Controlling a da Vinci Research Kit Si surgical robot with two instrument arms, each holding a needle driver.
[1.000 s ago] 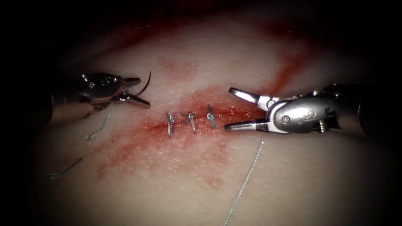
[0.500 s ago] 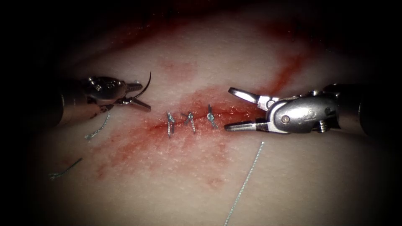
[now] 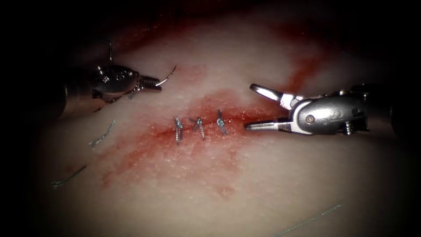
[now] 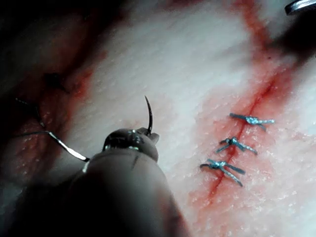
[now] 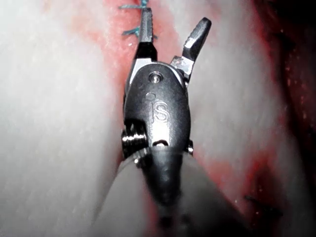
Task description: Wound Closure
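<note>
My left tool (image 3: 150, 83) is shut on the curved needle (image 3: 166, 78), left of the cut. The needle's pointed part sticks out past the jaws, up and to the right, clear of the tissue (image 3: 210, 184). In the left wrist view the needle (image 4: 149, 116) rises from the same tool (image 4: 132, 140), and a shiny strand (image 4: 59, 143) trails back from it. My right tool (image 3: 248, 106) stands open and holds nothing, just right of three stitches (image 3: 199, 127) across the cut. The right wrist view shows its spread jaws (image 5: 173, 22) over the stitches (image 5: 133, 32).
Red fluid (image 3: 144, 153) stains the tissue around the stitched cut. Two cut ends of thread (image 3: 101, 134) (image 3: 68, 177) lie on the tissue at the left. A length of thread (image 3: 307, 221) lies at the lower right. One right-tool jaw tip (image 4: 301, 5) shows in the left wrist view.
The left jaws closed on the needle and lifted it up and slightly right. The right tool drew back to the right, its jaws still about as wide open. The long thread slid away toward the lower right.
</note>
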